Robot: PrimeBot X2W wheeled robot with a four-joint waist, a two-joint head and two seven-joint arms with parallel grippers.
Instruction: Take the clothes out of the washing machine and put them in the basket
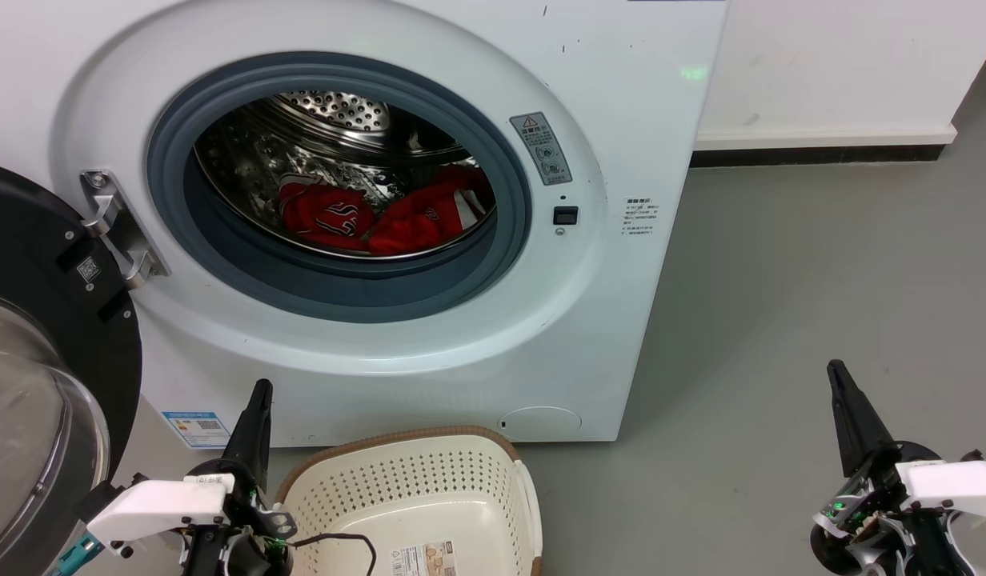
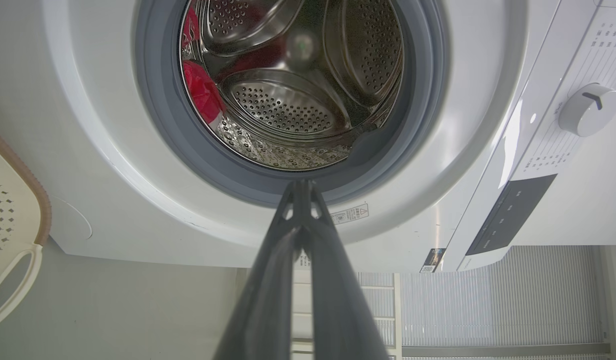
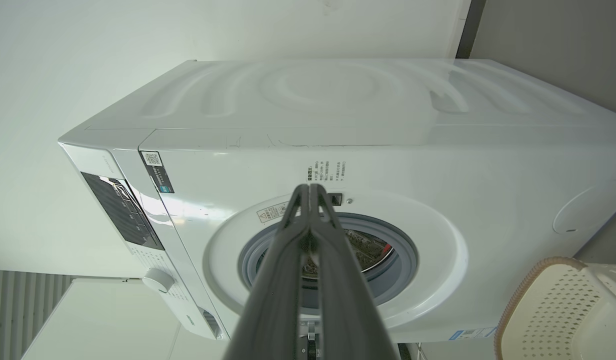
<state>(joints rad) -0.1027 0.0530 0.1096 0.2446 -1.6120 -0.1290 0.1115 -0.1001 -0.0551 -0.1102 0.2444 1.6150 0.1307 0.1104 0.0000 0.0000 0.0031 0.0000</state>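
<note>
Red clothes point(image 1: 326, 216) lie in two heaps on the bottom of the steel drum point(image 1: 333, 112), side by side, with the right heap against the drum's right wall. White-and-black lettering shows on both. Far side: white washing machine point(image 1: 621, 120), its door point(image 1: 53, 320) swung open to the left, the grey rubber ring point(image 1: 341, 292) framing the opening. The cream basket point(image 1: 413, 480) sits on the grey floor point(image 1: 781, 280), near, just in front of the machine's base and below the opening. A paper label shows on its bottom. The left gripper point(image 1: 261, 392) is near left, just beside the basket's left rim, its fingers pressed together tip to tip and holding nothing. The right gripper point(image 1: 837, 376) is near right over the floor, well apart from basket and machine, its fingers likewise pressed together with nothing held.
</note>
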